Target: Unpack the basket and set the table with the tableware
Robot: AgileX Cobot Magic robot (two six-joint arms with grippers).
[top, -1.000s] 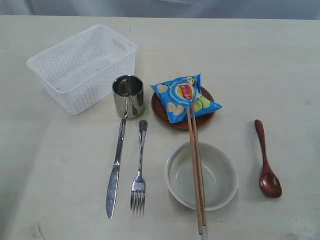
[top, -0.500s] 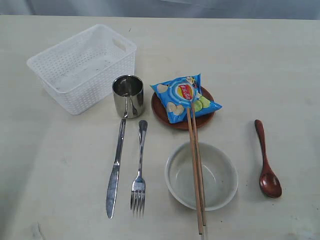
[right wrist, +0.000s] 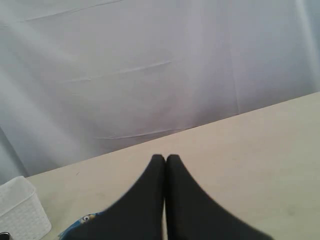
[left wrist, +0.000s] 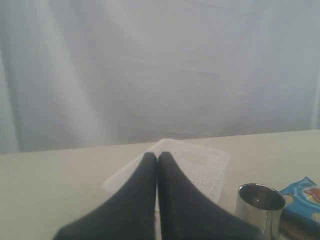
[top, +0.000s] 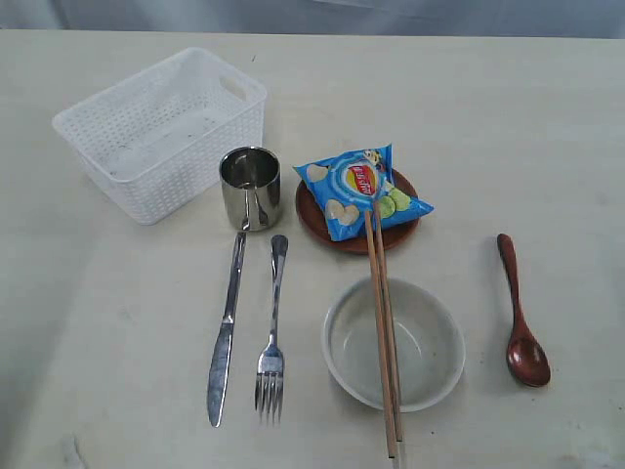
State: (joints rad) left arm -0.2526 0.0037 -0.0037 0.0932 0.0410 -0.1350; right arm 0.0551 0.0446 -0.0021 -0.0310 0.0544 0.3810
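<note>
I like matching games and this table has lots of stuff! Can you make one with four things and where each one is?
Things:
1. chips bag
2. chopsticks
3. steel cup
4. wooden spoon

Places:
A. lying across the bowl
B. on the brown plate
C. lying alone, right of the bowl in the exterior view
D. standing next to the basket

Pairs: 1-B, 2-A, 3-D, 4-C

Chips bag (top: 356,188) on plate (top: 308,217); chopsticks (top: 383,332) across bowl (top: 430,342); cup (top: 250,188) beside basket (top: 156,137)
</note>
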